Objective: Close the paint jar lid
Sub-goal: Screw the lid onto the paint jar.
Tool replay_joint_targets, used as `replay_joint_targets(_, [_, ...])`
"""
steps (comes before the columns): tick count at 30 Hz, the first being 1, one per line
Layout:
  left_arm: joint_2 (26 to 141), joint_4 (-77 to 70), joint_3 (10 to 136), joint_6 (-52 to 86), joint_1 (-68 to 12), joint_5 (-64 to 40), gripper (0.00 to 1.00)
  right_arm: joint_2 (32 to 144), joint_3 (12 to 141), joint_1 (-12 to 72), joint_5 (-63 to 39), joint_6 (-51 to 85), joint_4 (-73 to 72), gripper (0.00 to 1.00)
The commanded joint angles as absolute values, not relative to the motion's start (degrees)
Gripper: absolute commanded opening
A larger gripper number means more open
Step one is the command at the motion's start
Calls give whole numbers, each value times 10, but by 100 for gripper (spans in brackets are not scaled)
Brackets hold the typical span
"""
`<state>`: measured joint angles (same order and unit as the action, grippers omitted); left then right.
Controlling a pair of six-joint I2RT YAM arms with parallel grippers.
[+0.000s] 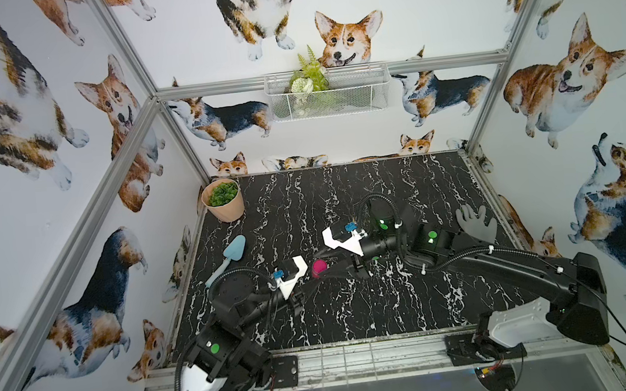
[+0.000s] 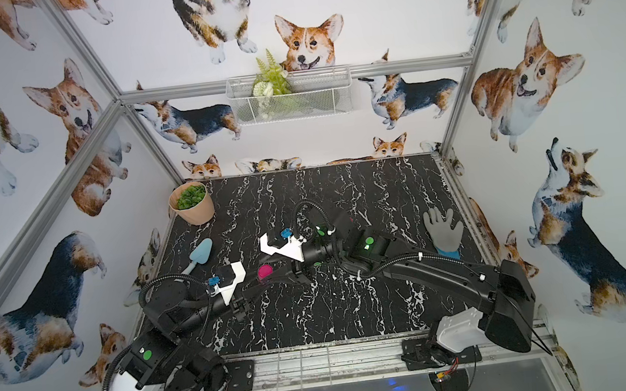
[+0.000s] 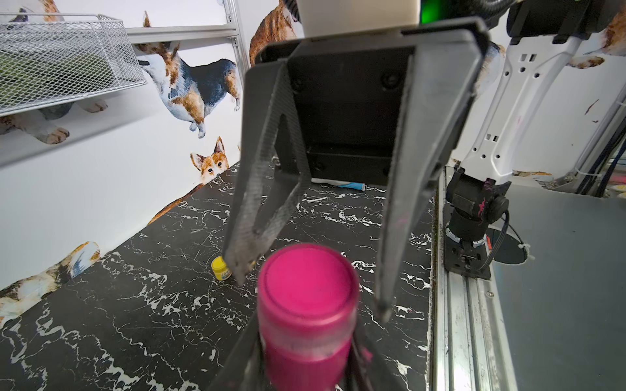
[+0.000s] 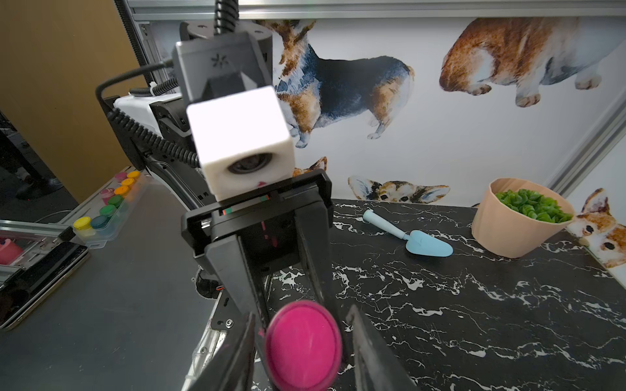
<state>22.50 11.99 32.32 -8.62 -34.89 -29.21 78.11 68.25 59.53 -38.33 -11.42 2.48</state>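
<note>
A pink paint jar (image 1: pixel 319 267) (image 2: pixel 265 271) is near the middle of the black marble table (image 1: pixel 380 182). Its pink lid (image 3: pixel 306 277) (image 4: pixel 303 348) sits on the jar's mouth. My left gripper (image 1: pixel 313 278) (image 3: pixel 305 365) comes in from the left and is shut on the jar body (image 3: pixel 306 338). From the right, my right gripper (image 1: pixel 328 265) (image 3: pixel 310 292) (image 4: pixel 301 311) straddles the lid. It stands open, with a narrow gap showing between the lid's rim and each of its fingers (image 3: pixel 389 264).
A small yellow jar (image 3: pixel 220 267) stands on the table just beyond the pink one. A blue trowel (image 1: pixel 230 251) and a potted plant (image 1: pixel 223 199) are at the left. A grey glove (image 1: pixel 476 223) lies at the right. A wire basket (image 1: pixel 327 91) hangs on the back wall.
</note>
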Motion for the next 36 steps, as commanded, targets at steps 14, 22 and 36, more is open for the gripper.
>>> replay_joint_targets(14, [219, 99, 323, -95, -349, -274, 23, 789, 686, 606, -358, -118, 24, 36])
replay_joint_targets(22, [202, 93, 321, -103, -349, -222, 23, 807, 686, 632, -282, -97, 11, 34])
replay_joint_targets(36, [170, 71, 318, -125, -349, -118, 21, 884, 713, 685, -49, 11, -28, 34])
